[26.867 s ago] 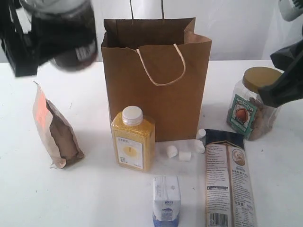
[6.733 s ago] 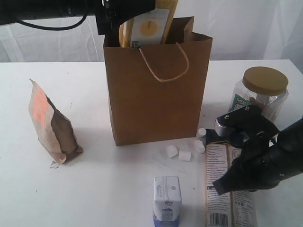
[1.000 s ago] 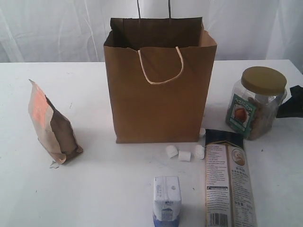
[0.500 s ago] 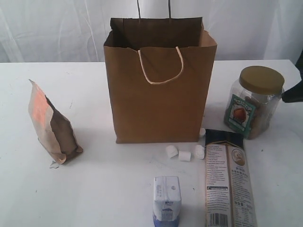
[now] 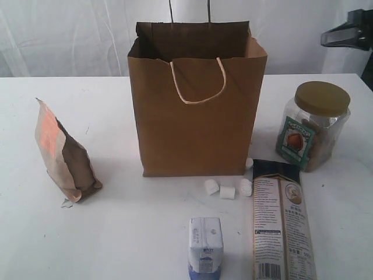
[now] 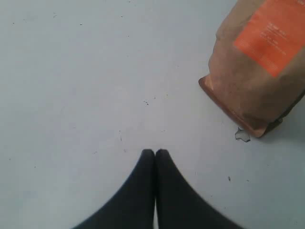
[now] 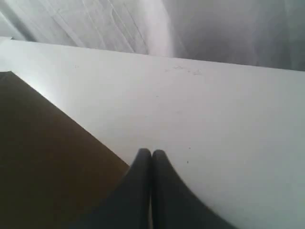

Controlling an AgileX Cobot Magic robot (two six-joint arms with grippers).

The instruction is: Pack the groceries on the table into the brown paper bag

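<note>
The brown paper bag [image 5: 198,111] is standing upright, mouth open, mid-table [image 5: 116,233] toward the far edge. Marshmallows [image 5: 227,188] are lying at its base, carton [image 5: 205,242] & packet [image 5: 282,219] at the near edge, pouch [image 5: 63,154] nr the left edge, jar [image 5: 315,125] nr the right edge. L gripper [image 6: 155,152] & R gripper [image 7: 151,152] are hanging w/ fingers pressed together, gripping nothing.

**Setting: a staged robot test area of the laboratory kind, not a home or shop.** A bare white counter [image 5: 116,233] stands before a plain white draped curtain [image 5: 64,35]. Packaged goods, among them a brown paper bag [image 5: 198,128] and a clear gold-lidded jar [image 5: 315,125], are set out apart, and a dark robot arm [image 5: 349,34] enters at the upper right.
</note>
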